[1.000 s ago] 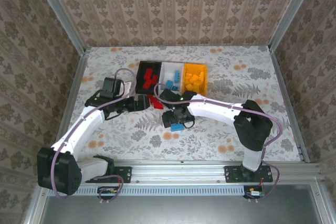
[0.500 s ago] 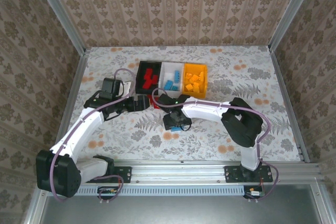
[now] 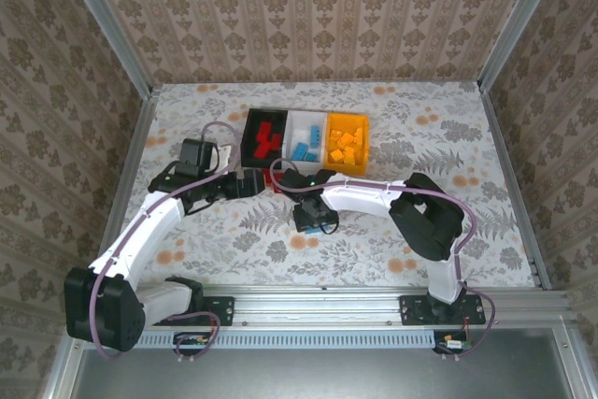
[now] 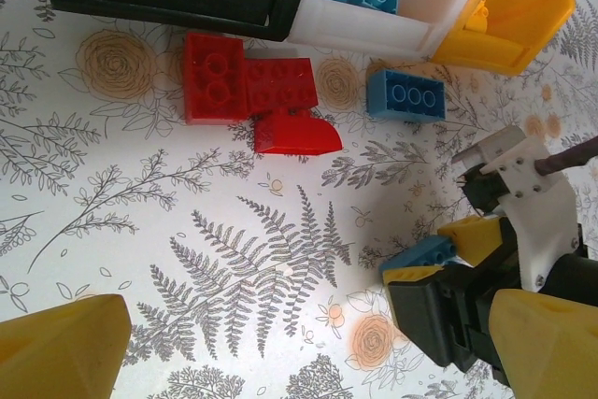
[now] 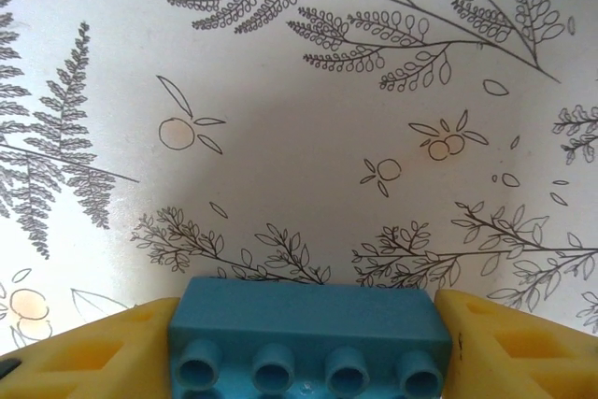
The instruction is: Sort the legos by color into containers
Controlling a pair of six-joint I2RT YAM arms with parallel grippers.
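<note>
Right gripper (image 5: 304, 354) jaws, drawn inward over the last second, are now seen pressed against both ends of a light blue brick (image 5: 304, 317), in front of the bins. Whether it is lifted off the table (image 3: 420, 137) cannot be told. The pick is judged made; carriage to the white bin (image 4: 374, 33) remains. Left gripper (image 4: 299, 348) is held wide apart near the red bricks (image 4: 248, 91).

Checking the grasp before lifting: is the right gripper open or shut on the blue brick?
Shut on it: the right gripper has its fingers flush against both ends of the blue brick.
</note>
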